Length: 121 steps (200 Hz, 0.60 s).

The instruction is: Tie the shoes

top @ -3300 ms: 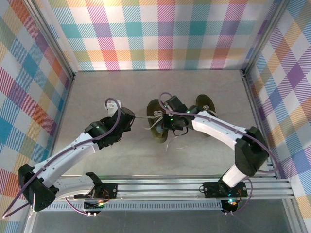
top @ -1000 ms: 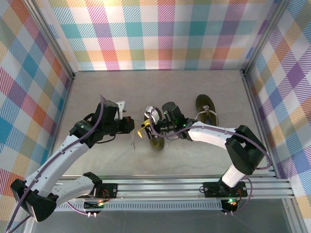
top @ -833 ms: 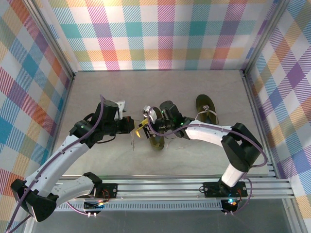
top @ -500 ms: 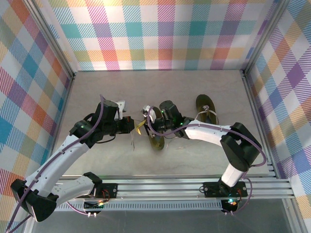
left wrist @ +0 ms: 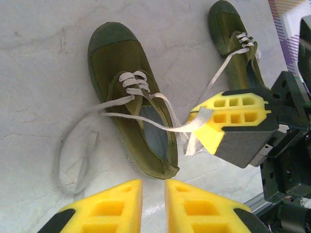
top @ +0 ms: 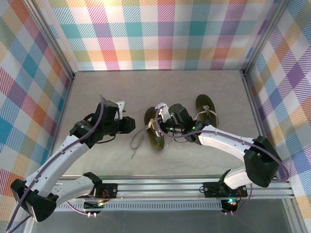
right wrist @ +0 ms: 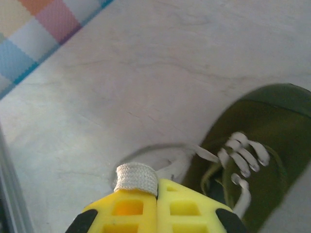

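Observation:
Two dark olive shoes lie on the table: one shoe (top: 155,133) (left wrist: 133,104) (right wrist: 265,145) in the middle, the other shoe (top: 207,109) (left wrist: 237,41) further right. My right gripper (top: 157,126) (left wrist: 204,117) (right wrist: 157,194) hovers over the middle shoe, shut on a fold of its pale lace (right wrist: 137,177) (left wrist: 160,127). The same shoe's other lace (top: 136,141) (left wrist: 73,155) lies slack in a loop on the table to the shoe's left. My left gripper (top: 130,125) (left wrist: 153,199) sits just left of that shoe's heel, open by a narrow gap with nothing between its fingers.
Plaid walls (top: 165,34) close in the table on three sides. An aluminium rail (top: 160,187) with both arm bases runs along the near edge. The second shoe's laces (left wrist: 228,60) trail loose toward the right gripper.
My left gripper has let go of the lace, which dropped into a loop on the table. My right gripper shut on the other lace and moved right over the shoe.

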### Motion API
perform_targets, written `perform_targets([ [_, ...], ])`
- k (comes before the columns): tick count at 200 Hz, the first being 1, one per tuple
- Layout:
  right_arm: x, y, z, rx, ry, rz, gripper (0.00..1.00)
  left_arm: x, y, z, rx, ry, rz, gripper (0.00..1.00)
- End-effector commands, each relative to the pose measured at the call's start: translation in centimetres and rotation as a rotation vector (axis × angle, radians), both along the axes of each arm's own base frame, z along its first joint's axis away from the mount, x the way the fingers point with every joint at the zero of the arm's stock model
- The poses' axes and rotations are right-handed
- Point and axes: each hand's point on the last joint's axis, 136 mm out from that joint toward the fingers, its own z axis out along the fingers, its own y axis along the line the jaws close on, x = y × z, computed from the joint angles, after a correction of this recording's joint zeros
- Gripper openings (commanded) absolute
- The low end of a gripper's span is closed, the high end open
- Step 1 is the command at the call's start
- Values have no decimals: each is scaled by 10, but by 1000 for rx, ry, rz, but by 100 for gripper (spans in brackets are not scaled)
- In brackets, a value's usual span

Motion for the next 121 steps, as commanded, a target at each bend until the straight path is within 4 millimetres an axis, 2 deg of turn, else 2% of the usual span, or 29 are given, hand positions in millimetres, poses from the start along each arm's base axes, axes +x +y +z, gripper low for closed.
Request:
perform_targets([
  [1,3,-22,1,-58,-32,-82,0,2,4,-6,23,2,13,19],
  [26,3,-29,13,-52,-73,-104,0,7,12,-20,76,22,56,24],
  [76,17,-44,35,-3,-110,-225,0,21,33,-70,241,101,167,40],
  [106,24,-41,49,48,-86,-246,0,24,37,-102,303,160,204,46],
  [121,28,-39,49,38,-70,-255,0,23,43,-119,342,197,238,47],
])
